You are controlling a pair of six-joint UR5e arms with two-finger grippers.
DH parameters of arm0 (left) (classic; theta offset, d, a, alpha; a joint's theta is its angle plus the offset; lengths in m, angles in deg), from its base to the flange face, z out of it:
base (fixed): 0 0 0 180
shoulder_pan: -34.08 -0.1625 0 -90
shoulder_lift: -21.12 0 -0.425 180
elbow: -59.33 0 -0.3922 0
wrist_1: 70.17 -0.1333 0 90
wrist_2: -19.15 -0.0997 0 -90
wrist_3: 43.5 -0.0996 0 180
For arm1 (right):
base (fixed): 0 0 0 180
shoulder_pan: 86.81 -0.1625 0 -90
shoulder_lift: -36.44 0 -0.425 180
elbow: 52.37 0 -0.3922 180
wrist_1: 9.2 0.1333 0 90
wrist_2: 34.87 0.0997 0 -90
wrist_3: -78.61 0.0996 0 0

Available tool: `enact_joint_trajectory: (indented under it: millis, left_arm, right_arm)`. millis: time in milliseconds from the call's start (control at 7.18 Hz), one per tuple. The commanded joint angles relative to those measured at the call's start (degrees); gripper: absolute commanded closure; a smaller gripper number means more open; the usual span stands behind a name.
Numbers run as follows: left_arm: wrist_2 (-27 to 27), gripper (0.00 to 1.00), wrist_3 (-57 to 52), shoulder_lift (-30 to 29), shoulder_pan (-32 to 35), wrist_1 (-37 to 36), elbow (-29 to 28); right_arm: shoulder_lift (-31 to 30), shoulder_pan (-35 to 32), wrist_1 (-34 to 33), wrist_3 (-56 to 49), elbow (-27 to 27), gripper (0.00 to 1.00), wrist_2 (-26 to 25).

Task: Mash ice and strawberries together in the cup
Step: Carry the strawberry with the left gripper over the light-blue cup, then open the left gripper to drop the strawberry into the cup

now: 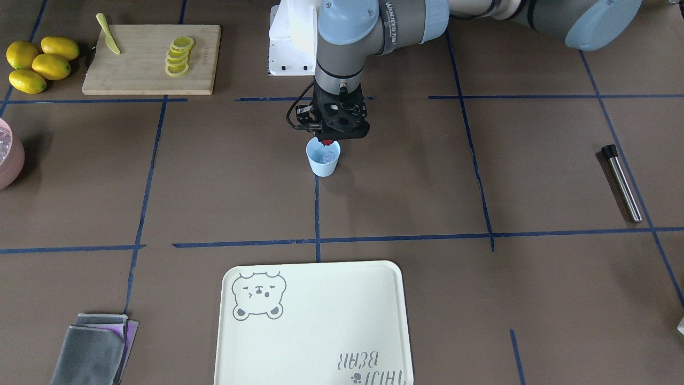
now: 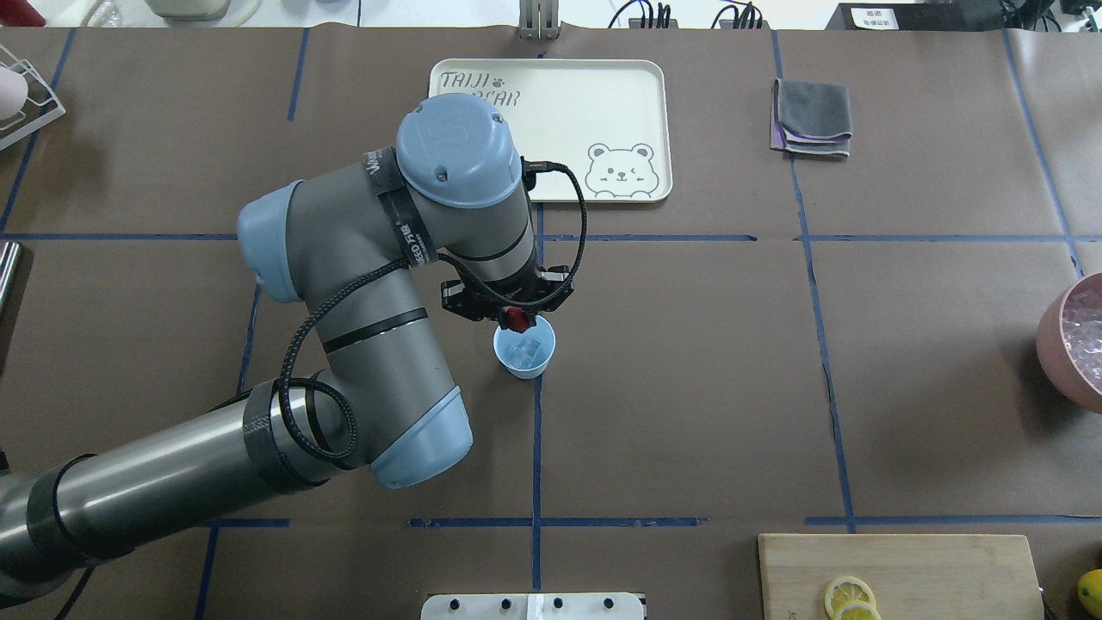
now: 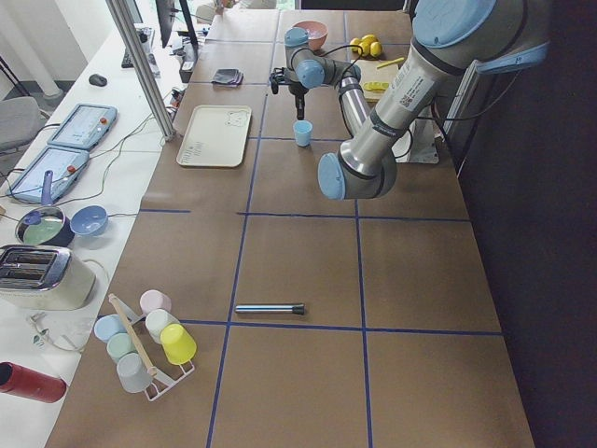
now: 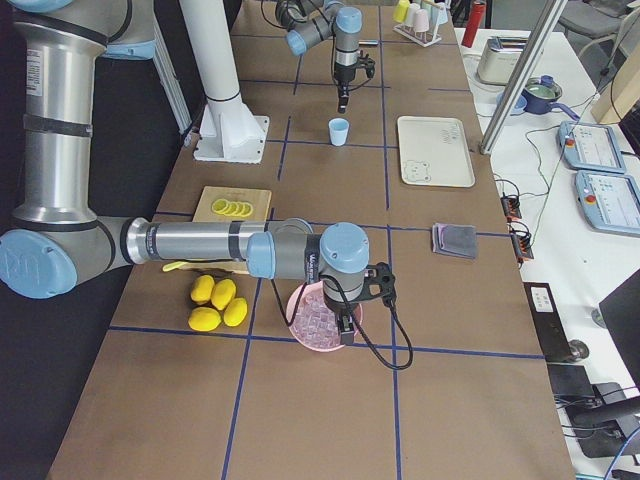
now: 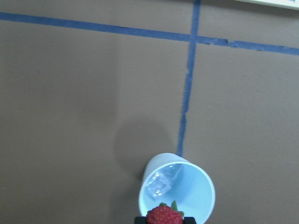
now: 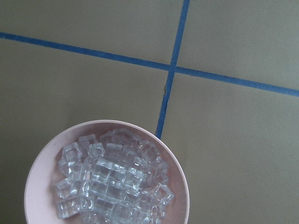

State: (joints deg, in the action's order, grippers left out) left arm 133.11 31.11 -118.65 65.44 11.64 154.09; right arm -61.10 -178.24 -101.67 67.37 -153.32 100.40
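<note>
Left end effector [image 1: 328, 143] tight around strawberry [image 5: 164, 215]

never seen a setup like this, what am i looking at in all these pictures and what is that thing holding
These are two robot arms at a taped table, photographed at once from in front, above, both table ends, and from a camera on each wrist. The left arm's pincer is shut on a strawberry over the rim of a pale-blue cup with ice inside. The right arm's pincer hangs over a pink bowl of ice cubes; whether it is open is unclear. Also there: a tray, lemons, a cutting board with lemon slices, a metal rod.
</note>
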Motion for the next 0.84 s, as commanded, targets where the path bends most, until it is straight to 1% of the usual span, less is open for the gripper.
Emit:
enact_joint_trajectory:
  millis: [0,139,557,697]
  left_arm:
    - [-2.2,0.01,-0.2,0.0,-0.3,0.2,-0.2]
    - [-4.2,0.0,0.2,-0.1,-0.4,0.2,-0.3]
    - [-3.8,0.0,-0.7,0.3,-0.3,-0.3,0.9]
    - [-3.8,0.0,-4.3,4.1,-0.1,-0.8,3.5]
  right_arm:
    - [-0.1,0.0,0.0,0.0,0.0,0.0,0.0]
    - [-0.1,0.0,0.0,0.0,0.0,0.0,0.0]
    - [-0.1,0.0,0.0,0.0,0.0,0.0,0.0]
    - [-0.1,0.0,0.0,-0.1,0.0,0.0,0.0]
